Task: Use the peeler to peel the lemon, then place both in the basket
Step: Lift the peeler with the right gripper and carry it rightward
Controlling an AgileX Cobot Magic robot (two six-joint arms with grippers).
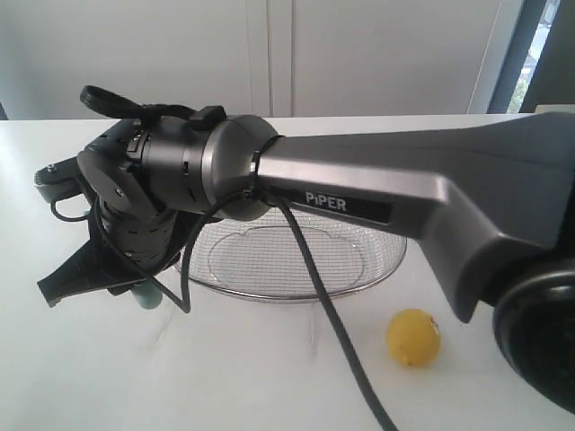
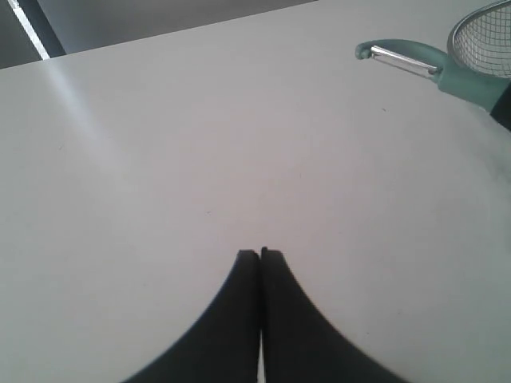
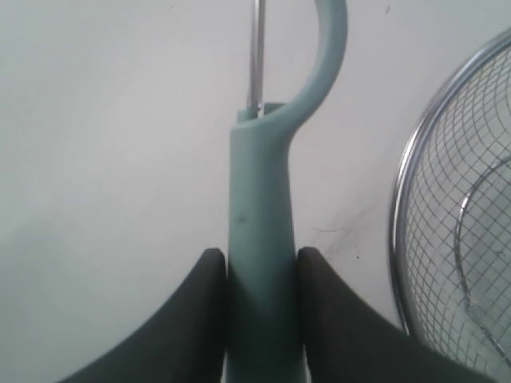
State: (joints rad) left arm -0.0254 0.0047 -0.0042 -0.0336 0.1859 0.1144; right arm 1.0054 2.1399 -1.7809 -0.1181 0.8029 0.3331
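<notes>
Starting nearest the exterior camera: small round yellow lemon [image 1: 413, 337] sits alone on the white table [image 1: 225, 386], front right, with nothing touching it; neither wrist view shows it. Further back and to the left, the right arm spans the middle and the right end effector [image 3: 259, 259] is clamped on the handle of the pale teal-green peeler with looped head and metal blade [image 3: 262, 183]. Fingers are partly open around the handle, one each side. The peeler's long axis runs straight out from the jaws, head pointing away from the wrist. It's lifted, not resting on the table. So the lemon lies well apart from the blade, off to the right. Left end effector [image 2: 261, 254] is pinched closed on nothing over bare table, peeler head visible beyond it. My read: it's the free one, so it fetches the lemon. Farthest back, the wide shallow silver wire-mesh basket [image 1: 252, 293] is just beside the peeler.
</notes>
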